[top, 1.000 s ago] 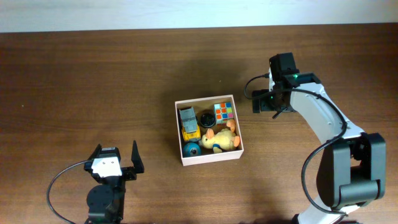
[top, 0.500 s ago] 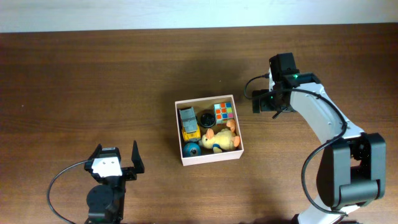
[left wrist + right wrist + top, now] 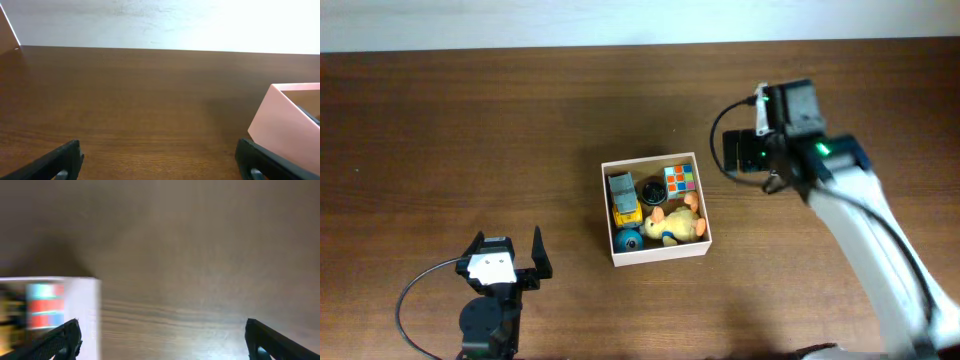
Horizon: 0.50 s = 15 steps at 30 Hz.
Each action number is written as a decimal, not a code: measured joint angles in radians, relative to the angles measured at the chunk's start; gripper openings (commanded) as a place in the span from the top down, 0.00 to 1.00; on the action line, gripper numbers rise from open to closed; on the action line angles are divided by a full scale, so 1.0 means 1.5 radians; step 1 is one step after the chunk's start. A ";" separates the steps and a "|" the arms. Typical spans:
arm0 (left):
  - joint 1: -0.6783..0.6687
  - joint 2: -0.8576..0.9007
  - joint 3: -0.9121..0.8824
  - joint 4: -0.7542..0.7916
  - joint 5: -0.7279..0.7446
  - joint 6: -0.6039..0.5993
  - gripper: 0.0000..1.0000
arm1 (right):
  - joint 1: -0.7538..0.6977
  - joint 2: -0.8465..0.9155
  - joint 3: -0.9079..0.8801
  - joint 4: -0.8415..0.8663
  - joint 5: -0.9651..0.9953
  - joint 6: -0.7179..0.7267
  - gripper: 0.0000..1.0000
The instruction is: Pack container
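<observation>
Apparently packing was finished: toys (image 3: 670, 226) sat in the container (image 3: 660, 253), and the right hand (image 3: 738, 153), spread and empty near its right side, probably needed only to pull clear.

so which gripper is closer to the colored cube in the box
Right. The right gripper is just outside the box's right wall, on the side where the cube lies. The left gripper is off the box's opposite, near-left corner, clearly farther.
</observation>
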 measured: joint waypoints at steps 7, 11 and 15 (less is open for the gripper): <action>0.000 0.000 0.000 -0.001 0.000 0.000 0.01 | 0.014 -0.219 -0.034 0.078 -0.003 -0.001 0.01; 0.000 -0.001 0.000 0.000 0.001 0.000 0.01 | 0.014 -0.369 -0.190 0.211 -0.005 -0.002 0.01; 0.000 -0.001 0.000 -0.001 0.002 0.000 0.01 | 0.014 -0.488 -0.385 0.311 -0.016 -0.004 0.01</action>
